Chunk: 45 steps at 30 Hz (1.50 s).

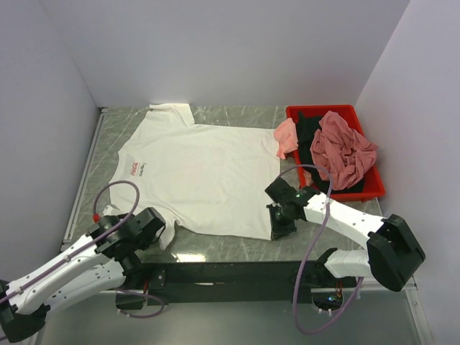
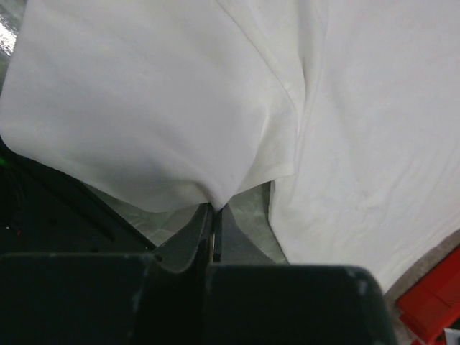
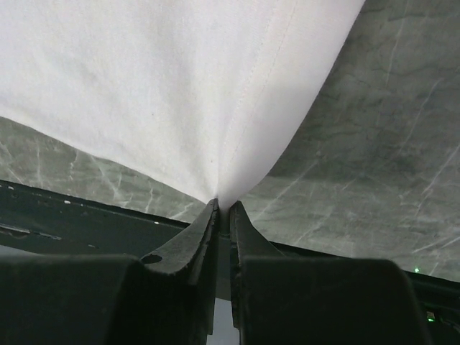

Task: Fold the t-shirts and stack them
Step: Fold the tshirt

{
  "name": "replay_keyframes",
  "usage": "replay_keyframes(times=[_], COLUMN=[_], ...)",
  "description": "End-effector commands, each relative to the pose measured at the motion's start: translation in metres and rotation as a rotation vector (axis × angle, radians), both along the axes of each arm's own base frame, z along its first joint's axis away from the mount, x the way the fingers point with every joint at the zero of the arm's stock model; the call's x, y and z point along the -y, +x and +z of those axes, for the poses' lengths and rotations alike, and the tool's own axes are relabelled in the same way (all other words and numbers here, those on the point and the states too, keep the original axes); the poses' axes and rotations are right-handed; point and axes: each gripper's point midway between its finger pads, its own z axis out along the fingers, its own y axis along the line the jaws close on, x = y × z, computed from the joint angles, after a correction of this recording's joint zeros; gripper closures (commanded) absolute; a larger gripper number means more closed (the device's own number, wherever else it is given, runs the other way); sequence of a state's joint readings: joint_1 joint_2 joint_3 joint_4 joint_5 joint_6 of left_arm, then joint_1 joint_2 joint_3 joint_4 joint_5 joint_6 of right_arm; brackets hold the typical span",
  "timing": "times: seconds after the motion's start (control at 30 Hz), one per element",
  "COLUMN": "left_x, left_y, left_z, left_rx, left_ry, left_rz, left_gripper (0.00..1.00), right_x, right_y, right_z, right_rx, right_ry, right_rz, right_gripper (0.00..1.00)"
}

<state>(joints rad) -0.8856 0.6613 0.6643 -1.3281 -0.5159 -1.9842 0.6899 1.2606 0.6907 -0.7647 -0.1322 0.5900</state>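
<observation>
Now both pincers are pressed together on cloth. The left gripper (image 2: 213, 215) pinches the near sleeve of the white t-shirt (image 1: 201, 169), and the right gripper (image 3: 223, 207) pinches its near hem corner. Both arms reach low over the table (image 1: 237, 248), where the shirt lies spread. From above, the wrists hide the fingertips, and the shirt's print is too small to read.

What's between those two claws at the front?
The white t-shirt, its near edge running from left gripper to right gripper; top view shows it.
</observation>
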Motion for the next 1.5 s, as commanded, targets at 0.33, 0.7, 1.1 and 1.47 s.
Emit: replay_keyframes(times=[0.33, 0.7, 1.1, 1.47], left_x=[-0.023, -0.01, -0.002, 0.002], left_y=[0.043, 0.096, 0.193, 0.251], left_z=[0.077, 0.121, 0.14, 0.137], left_rx=[0.295, 0.463, 0.501, 0.435], left_ry=[0.092, 0.229, 0.342, 0.455], left_rz=[0.08, 0.108, -0.024, -0.122], left_gripper=[1.0, 1.0, 1.0, 0.99], right_x=[-0.003, -0.003, -0.001, 0.01], right_y=[0.032, 0.092, 0.147, 0.191], right_z=[0.033, 0.066, 0.095, 0.1], right_rx=[0.097, 0.207, 0.313, 0.354], right_ry=[-0.025, 0.001, 0.048, 0.015], right_rz=[0.022, -0.034, -0.087, -0.176], right_gripper=[0.93, 0.92, 0.92, 0.93])
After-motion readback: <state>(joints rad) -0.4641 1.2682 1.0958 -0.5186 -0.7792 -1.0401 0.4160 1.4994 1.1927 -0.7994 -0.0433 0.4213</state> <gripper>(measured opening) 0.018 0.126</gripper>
